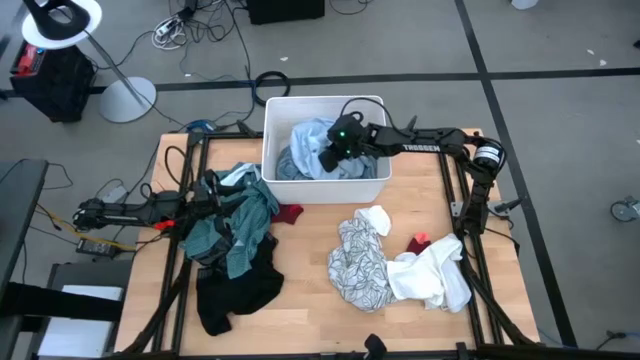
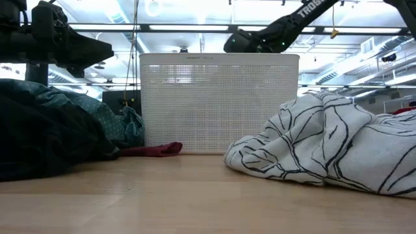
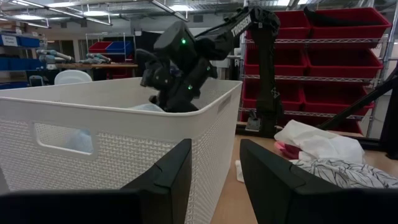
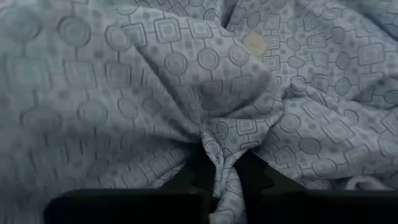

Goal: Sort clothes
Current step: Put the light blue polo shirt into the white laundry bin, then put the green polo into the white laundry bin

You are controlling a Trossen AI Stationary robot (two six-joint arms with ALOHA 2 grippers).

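A blue-grey shirt with a small square-and-circle pattern (image 1: 300, 150) lies inside the white bin (image 1: 275, 190) at the table's far middle. My right gripper (image 1: 326, 160) reaches down into the bin and is shut on this shirt. My left gripper (image 3: 214, 177) stands open and holds nothing. It hovers at the table's left over a heap of teal plaid (image 1: 238, 222) and black (image 1: 235, 290) clothes and faces the bin. A white black-lined piece (image 1: 360, 265) and a white piece (image 1: 432, 275) lie at the near right. My right gripper pinches a gathered fold of the shirt (image 4: 225, 149) between its two fingers (image 4: 196, 177), several layers bunched together. The fingers slant down into the bin from the table's right. Creases run toward the pinch, and the rest of the shirt lies in the bin.
A small dark red piece (image 1: 290, 213) lies in front of the bin. A bright red piece (image 1: 420, 242) sits beside the white one. Bare wood shows along the near middle (image 1: 300, 320). The bin's perforated wall (image 2: 218, 104) stands high in the low view.
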